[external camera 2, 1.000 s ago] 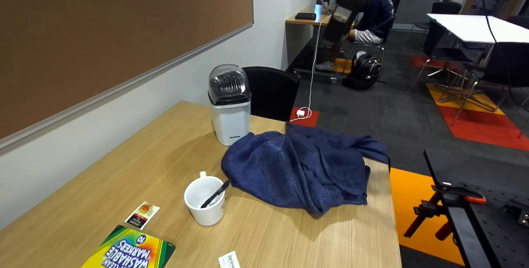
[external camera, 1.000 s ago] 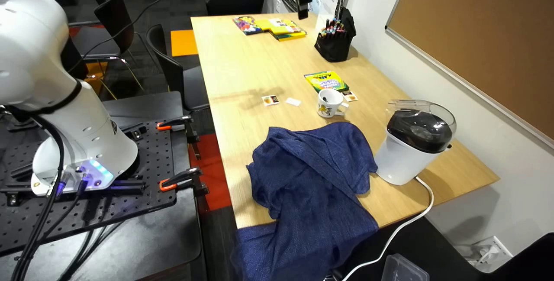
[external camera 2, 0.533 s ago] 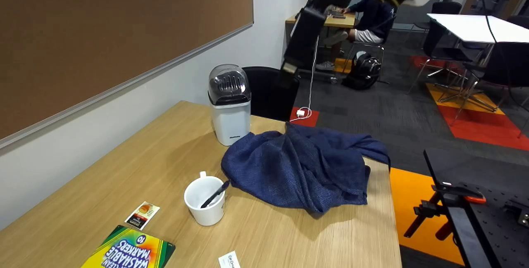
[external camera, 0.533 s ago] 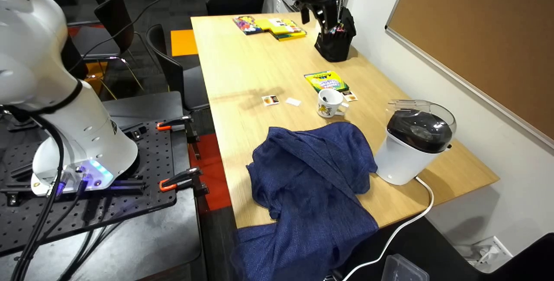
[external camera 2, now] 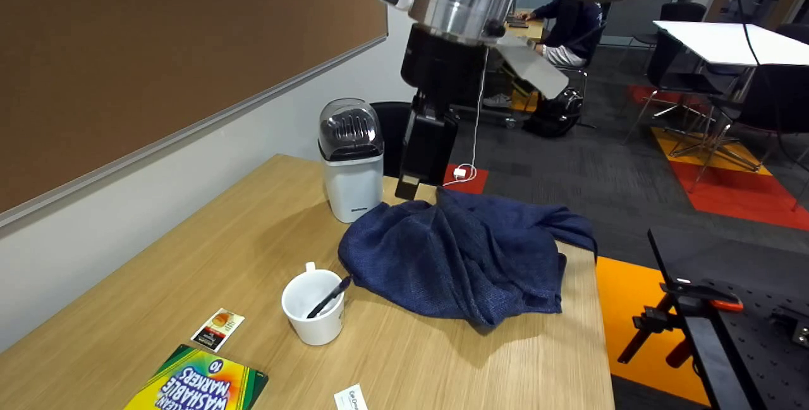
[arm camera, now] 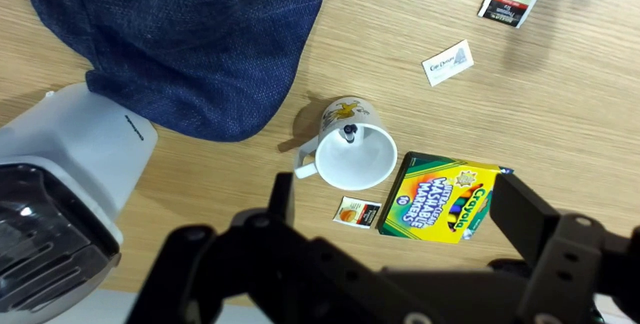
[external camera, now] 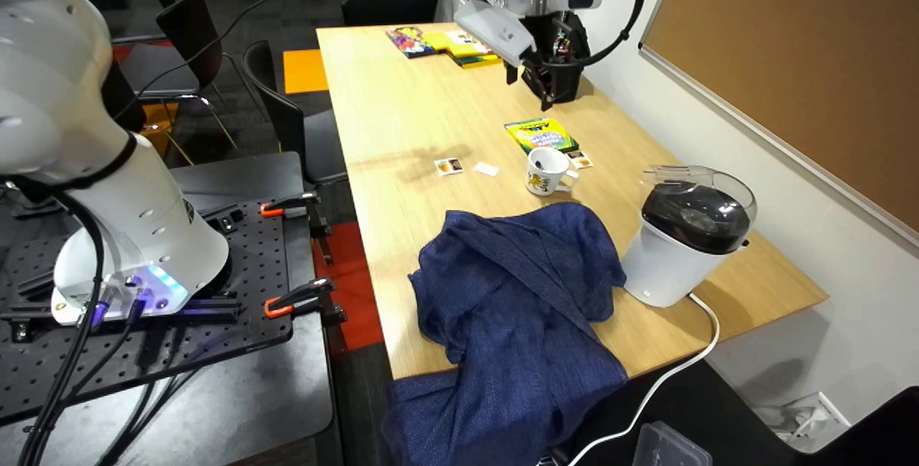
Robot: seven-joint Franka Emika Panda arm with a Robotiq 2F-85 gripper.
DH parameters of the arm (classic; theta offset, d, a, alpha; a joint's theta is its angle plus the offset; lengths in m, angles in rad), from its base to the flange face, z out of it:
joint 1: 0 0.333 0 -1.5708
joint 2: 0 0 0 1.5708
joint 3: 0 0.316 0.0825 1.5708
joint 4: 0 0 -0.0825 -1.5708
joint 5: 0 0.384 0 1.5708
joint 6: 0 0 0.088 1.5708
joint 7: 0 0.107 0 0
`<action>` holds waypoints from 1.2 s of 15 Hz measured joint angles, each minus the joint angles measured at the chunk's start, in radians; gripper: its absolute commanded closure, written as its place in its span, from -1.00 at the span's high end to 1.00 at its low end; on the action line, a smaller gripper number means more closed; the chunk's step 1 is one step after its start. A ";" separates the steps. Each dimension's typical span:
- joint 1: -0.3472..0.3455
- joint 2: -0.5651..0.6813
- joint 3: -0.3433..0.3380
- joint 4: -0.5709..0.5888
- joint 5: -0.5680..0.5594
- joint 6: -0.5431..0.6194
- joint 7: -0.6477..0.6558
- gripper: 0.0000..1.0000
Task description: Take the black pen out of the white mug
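While the gripper (external camera: 529,94) hangs above the table (external camera 2: 240,246) with its fingers wide apart, the black pen (external camera 2: 328,298) leans in the white mug (external camera 2: 315,333) near the blue cloth (external camera 2: 455,258), its top end above the rim

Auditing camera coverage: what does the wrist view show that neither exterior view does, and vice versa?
Wrist only: the business card's blue-grey graphic; in the exterior views it's cut off or too small to make out.
Exterior only: the corkboard in both exterior views; the robot base and a seated person, each in an exterior view.
Shared: the black pen in the white mug, dark blue cloth, white appliance, marker box, open gripper.
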 measured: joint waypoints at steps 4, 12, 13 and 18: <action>-0.007 0.109 0.010 0.063 -0.001 0.000 -0.010 1.00; -0.010 0.220 0.015 0.136 -0.013 0.000 -0.010 1.00; -0.010 0.220 0.015 0.137 -0.013 0.000 -0.010 1.00; -0.024 0.231 0.032 0.138 -0.012 0.030 -0.010 1.00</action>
